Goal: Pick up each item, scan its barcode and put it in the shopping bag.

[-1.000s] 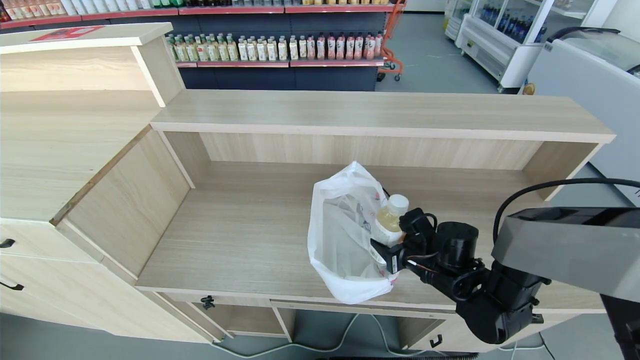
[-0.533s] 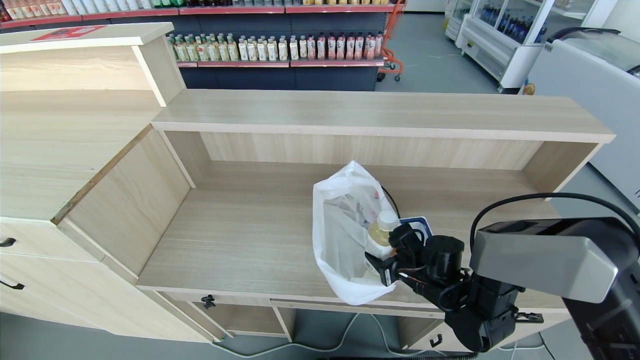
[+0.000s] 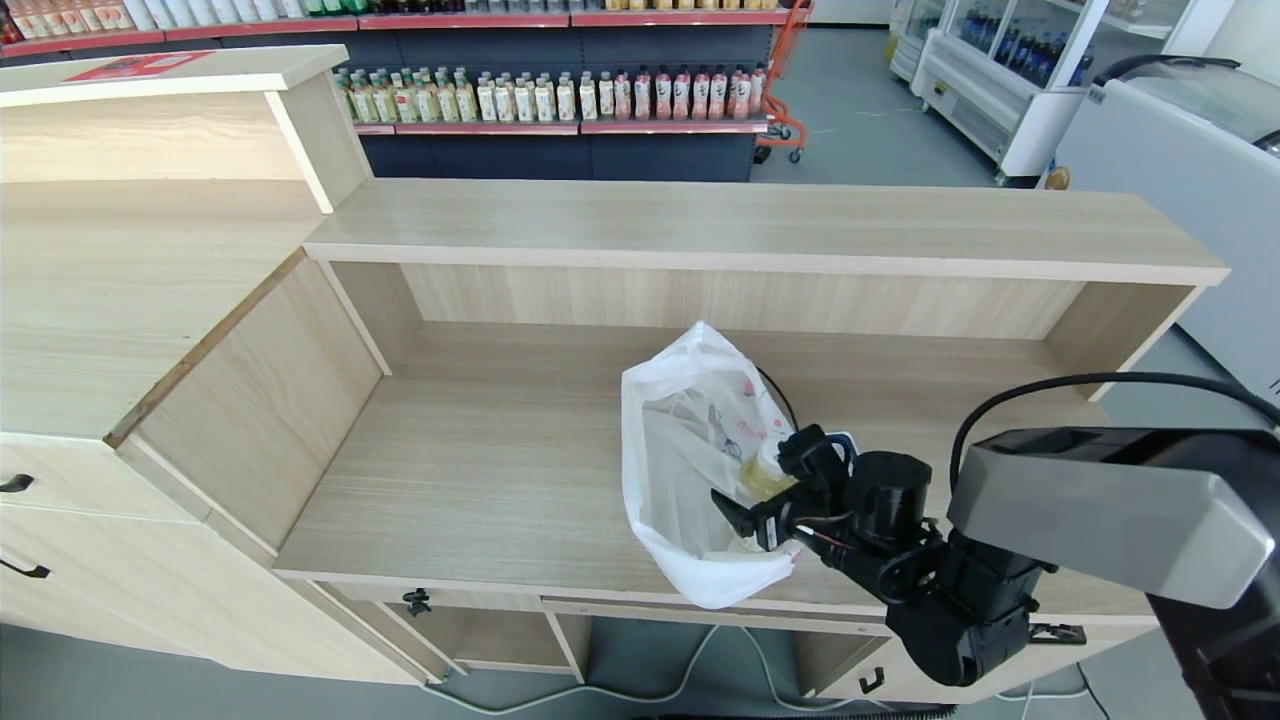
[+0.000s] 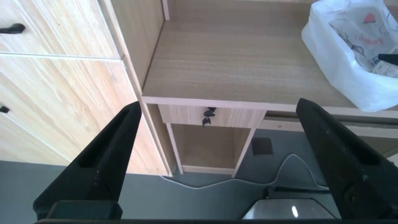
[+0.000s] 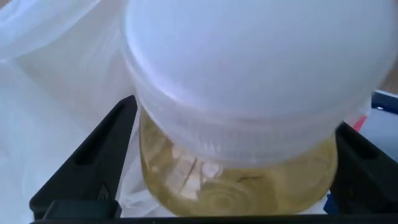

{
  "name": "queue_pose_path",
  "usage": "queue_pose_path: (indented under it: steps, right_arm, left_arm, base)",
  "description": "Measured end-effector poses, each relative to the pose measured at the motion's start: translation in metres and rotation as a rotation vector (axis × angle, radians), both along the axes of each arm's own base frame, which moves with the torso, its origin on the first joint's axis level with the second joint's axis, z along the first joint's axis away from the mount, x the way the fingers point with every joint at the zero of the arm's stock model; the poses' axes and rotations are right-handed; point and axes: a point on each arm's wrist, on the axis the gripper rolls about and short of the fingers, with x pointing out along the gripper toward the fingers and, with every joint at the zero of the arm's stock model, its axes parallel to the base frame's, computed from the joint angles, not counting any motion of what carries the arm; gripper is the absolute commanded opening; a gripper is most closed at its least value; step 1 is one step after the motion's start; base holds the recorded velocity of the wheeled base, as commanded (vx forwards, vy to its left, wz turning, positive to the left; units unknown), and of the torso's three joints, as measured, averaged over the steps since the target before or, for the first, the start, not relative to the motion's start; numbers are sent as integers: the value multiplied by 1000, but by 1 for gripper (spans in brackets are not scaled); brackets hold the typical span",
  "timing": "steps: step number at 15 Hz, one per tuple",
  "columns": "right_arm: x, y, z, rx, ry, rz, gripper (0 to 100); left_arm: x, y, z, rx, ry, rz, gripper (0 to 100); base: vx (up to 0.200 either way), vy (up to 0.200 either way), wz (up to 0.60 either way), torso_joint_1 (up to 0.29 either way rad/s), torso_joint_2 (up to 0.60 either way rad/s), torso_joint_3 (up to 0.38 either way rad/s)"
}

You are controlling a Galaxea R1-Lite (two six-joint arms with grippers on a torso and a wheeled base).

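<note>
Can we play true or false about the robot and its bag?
1. The right hand has let go of a bottle of yellowish drink. True.
2. The bottle has a red cap. False: the cap is white.
3. The shopping bag is white and sits on the wooden counter. True.
4. The left hand is holding something. False: it is open with nothing in it, out in front of the counter.
</note>
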Motion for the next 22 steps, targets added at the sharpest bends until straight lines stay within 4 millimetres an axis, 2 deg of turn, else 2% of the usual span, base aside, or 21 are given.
queue_pose_path:
  steps: [4,7,10,14,17,22]
  right_arm:
    - [-7,0,44,66,38,-4,100]
    - [-15,-5,85,108,36,-9,100]
    - [-31,-27,119,127,23,-51,100]
    - [-49,-90,120,109,60,-216,100]
    - [-58,-119,117,112,69,-301,100]
    - [-69,-126,110,108,78,-306,100]
  left_arm:
    - [0,0,0,-4,0,0,100]
    - [0,0,0,-7,0,0,100]
    - [0,0,0,-8,0,0,100]
    - [0,0,0,-8,0,1,100]
    - [0,0,0,-6,1,2,100]
    - [0,0,0,-7,1,2,100]
  base:
    - [0,0,0,0,0,0]
    - [0,0,0,0,0,0]
    - [0,0,0,0,0,0]
    - [0,-200,0,1,2,1]
    - [0,-200,0,4,1,6]
    - [0,-200,0,3,-1,3]
